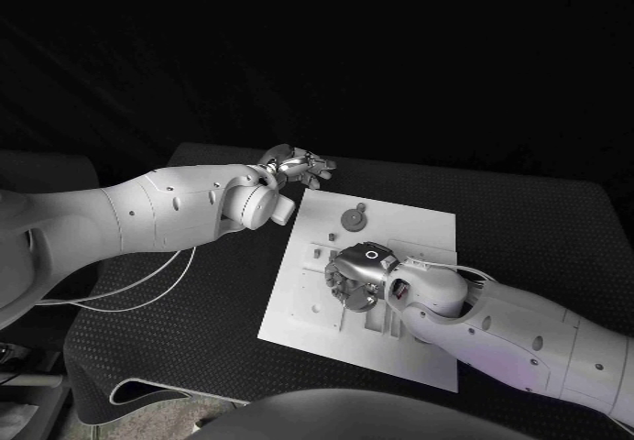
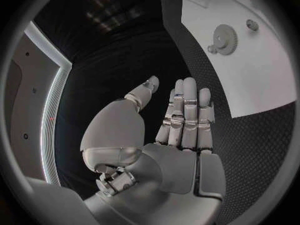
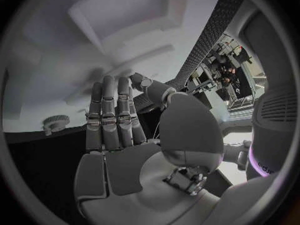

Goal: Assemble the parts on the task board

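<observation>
Right hand (image 1: 356,275) hovers low over the middle of the flat white task board (image 1: 423,229), fingers straight and side by side, holding nothing. The small round grey toothed gear part (image 1: 352,219) lies on the board off to the hand's little-finger side, towards the far edge, probably loose. Left hand (image 1: 293,168), open and empty, sits off the board's far corner.

No text, label, brand or number can be read in full in any of the views. The only signs are part of some dark lettering by the purple light on the right arm and a small white ring on the back of the right hand (image 1: 359,275), seen in the head view. A small red mark on that arm's wrist is too small to read, and the task board (image 1: 423,229) bears no legible marking.
</observation>
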